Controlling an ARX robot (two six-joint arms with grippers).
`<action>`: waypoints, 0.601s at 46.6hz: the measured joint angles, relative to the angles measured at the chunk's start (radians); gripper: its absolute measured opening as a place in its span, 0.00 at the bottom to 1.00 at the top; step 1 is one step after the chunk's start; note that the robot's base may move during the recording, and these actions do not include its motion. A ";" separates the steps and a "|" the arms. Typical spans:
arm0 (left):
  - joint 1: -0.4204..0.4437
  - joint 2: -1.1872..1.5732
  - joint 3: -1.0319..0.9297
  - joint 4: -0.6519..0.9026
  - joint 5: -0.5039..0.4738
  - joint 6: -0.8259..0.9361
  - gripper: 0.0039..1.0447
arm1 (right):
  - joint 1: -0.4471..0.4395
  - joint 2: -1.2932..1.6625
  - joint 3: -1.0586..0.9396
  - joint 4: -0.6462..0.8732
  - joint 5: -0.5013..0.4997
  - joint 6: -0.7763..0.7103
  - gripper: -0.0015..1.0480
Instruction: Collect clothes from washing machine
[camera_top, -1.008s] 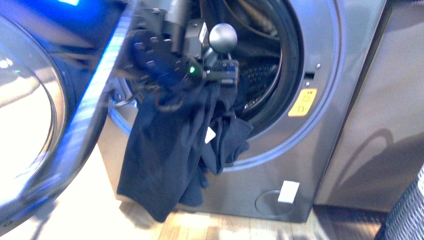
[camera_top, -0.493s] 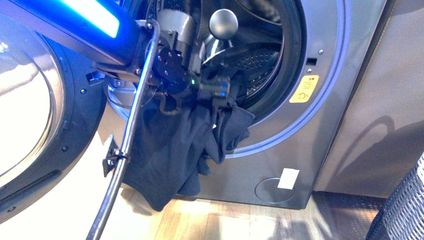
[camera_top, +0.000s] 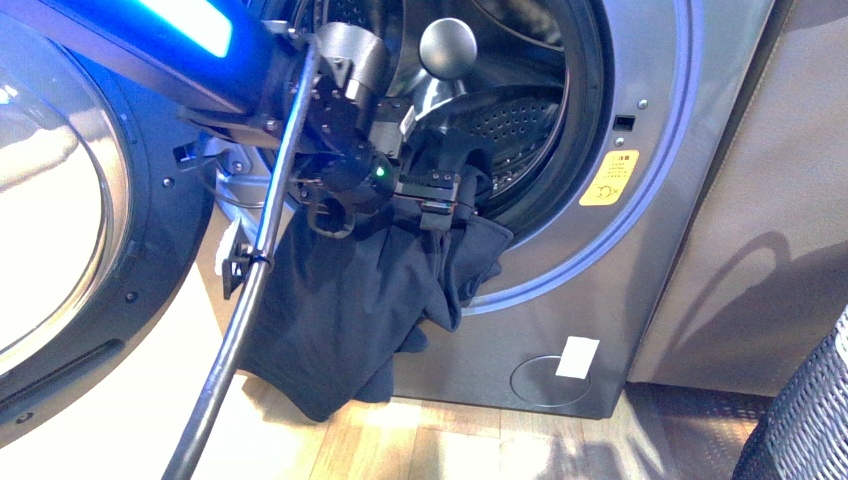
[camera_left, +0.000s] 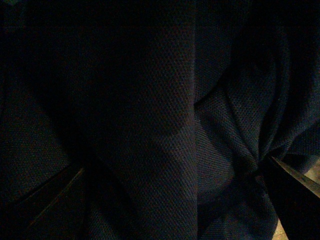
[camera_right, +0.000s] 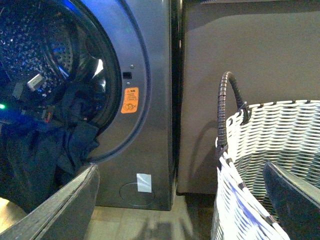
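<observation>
1. Firstly, the washing machine (camera_top: 660, 250) stands with its round door (camera_top: 60, 250) swung open to the robot's left. The perforated drum (camera_top: 520, 130) is open to reach.
2. Next, the woven basket (camera_right: 280, 125) stands to the right of the machine, well apart from the drum mouth. I judge the garment should end there.
3. Then the clothes (camera_top: 340, 300): one dark navy garment, mostly out of the drum. It hangs over the lower lip of the opening and down the front panel, nearly to the wooden floor. It is limp and folds on itself, so I expect it to be light and soft. It will stretch and swing rather than keep any shape. The low end may drag on the floor, and a fold could catch on the door lip.
4. The left gripper (camera_top: 445, 200) is at the drum mouth, at the top of the hanging cloth. It seems open over the fabric there, but the jaws are partly hidden. The left wrist view is dark, but it shows cloth right at the open fingers. A hold on a thick bunch near the top would be good, since a single thin layer could slip out.
5. The right gripper (camera_right: 180, 205) shows only in its wrist view. Its fingers are spread wide and hold nothing. I would use it to take the low part of the cloth.
</observation>
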 joint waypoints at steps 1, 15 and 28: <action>0.000 0.000 -0.004 0.005 0.001 0.003 0.94 | 0.000 0.000 0.000 0.000 0.000 0.000 0.93; -0.027 -0.013 -0.077 0.120 -0.100 0.082 0.66 | 0.000 0.000 0.000 0.000 0.000 0.000 0.93; -0.033 -0.055 -0.157 0.218 -0.230 0.101 0.25 | 0.000 0.000 0.000 0.000 0.000 0.000 0.93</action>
